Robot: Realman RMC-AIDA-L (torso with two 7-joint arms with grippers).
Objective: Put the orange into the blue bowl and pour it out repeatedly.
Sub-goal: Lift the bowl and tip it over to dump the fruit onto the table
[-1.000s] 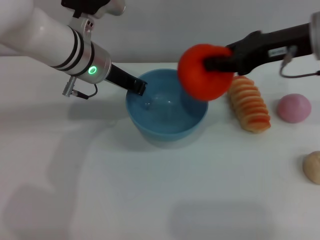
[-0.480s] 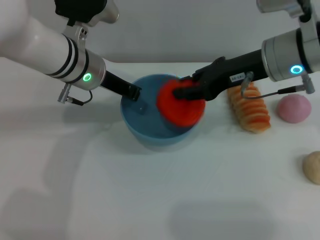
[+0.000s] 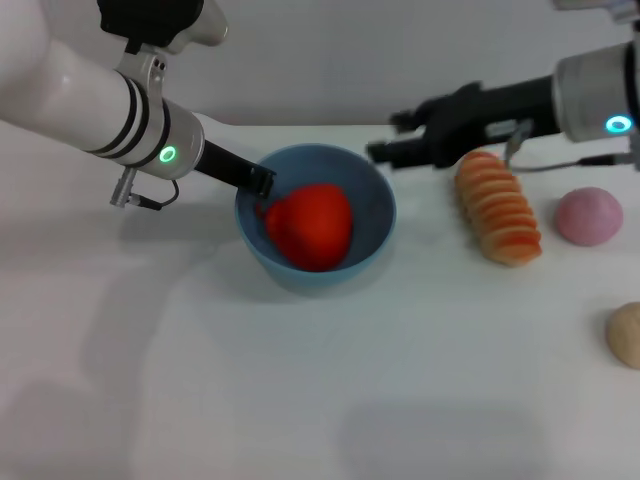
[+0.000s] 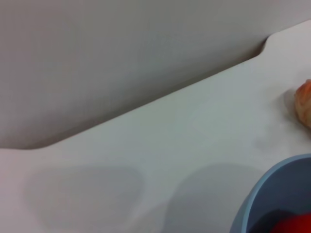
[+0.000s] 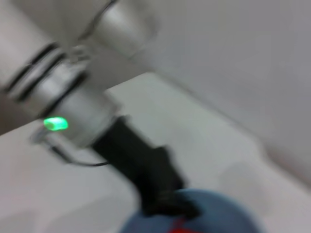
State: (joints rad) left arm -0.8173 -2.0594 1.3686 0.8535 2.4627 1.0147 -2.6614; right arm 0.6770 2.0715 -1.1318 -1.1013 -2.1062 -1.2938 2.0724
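The orange (image 3: 311,225) sits inside the blue bowl (image 3: 375,195), resting on the bowl's floor and leaning toward its near-left wall. Bowl stands upright on the white table (image 3: 300,380), about mid-table, a bit toward the far side.

Left gripper (image 3: 262,180) is at the bowl's left rim, black fingers pinched narrow on the rim edge, so it's holding the bowl by that lip. White forearm w/ a green light runs off to the upper left. In the left wrist view only a slice of the bowl's rim (image 4: 262,194) and a sliver of red fruit (image 4: 291,225) show at the corner.

Right gripper (image 3: 385,148) hangs just beyond the bowl's far-right rim, above the table, not touching bowl or fruit. Its black fingers stand apart w/ nothing between them. The right wrist view shows the left arm's gripper (image 5: 167,206) on the blue rim, blurred.

To the right of the bowl lies a ridged pale-orange loaf (image 3: 497,208), then a pink ball (image 3: 588,216) further right, and a small tan ball (image 3: 625,335) at the near-right edge. All three sit apart from each other.
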